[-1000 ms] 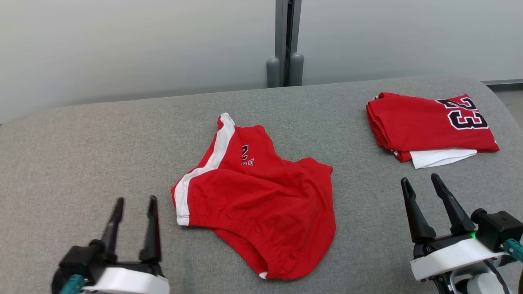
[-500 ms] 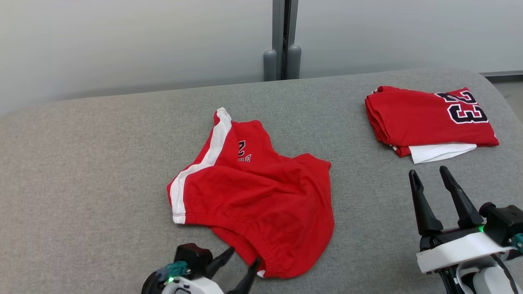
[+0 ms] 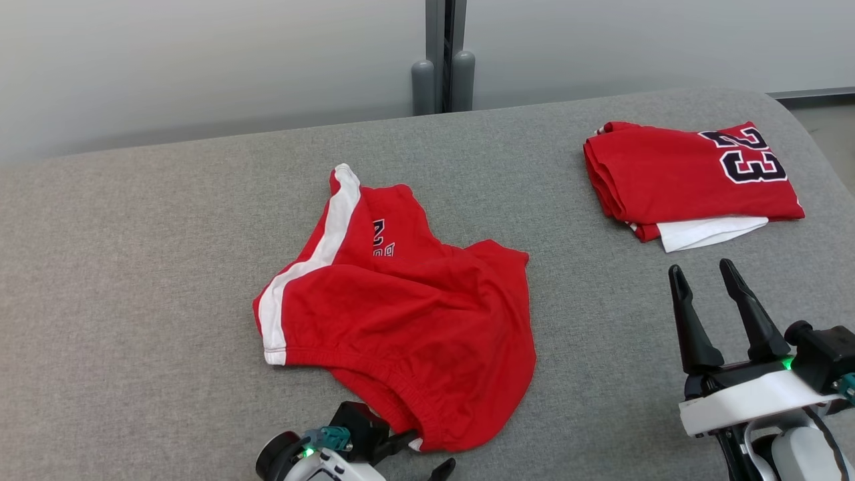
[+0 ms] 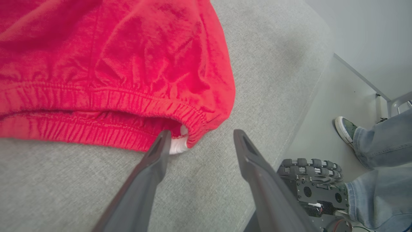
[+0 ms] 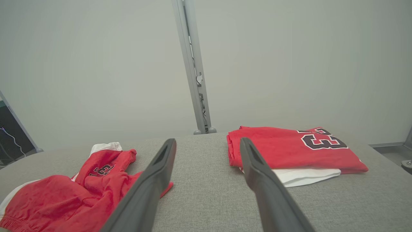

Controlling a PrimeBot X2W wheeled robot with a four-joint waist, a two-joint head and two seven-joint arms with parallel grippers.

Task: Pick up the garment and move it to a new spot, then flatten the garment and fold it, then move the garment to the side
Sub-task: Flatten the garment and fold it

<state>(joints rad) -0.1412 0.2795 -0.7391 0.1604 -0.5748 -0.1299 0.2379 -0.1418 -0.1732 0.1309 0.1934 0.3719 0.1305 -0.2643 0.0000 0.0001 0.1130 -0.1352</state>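
Lying crumpled on grey cushion, red white-striped shorts; left pincer apart at waistband, right pincer apart.

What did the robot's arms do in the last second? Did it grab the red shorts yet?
The left gripper swung in from the left to the near waistband corner of the red shorts, fingers open; nothing is gripped yet. The right gripper stayed put, open. The shorts and the folded jersey lie as before; only the head camera shifted.

Left claw swung right, tips now at shorts waistband corner.
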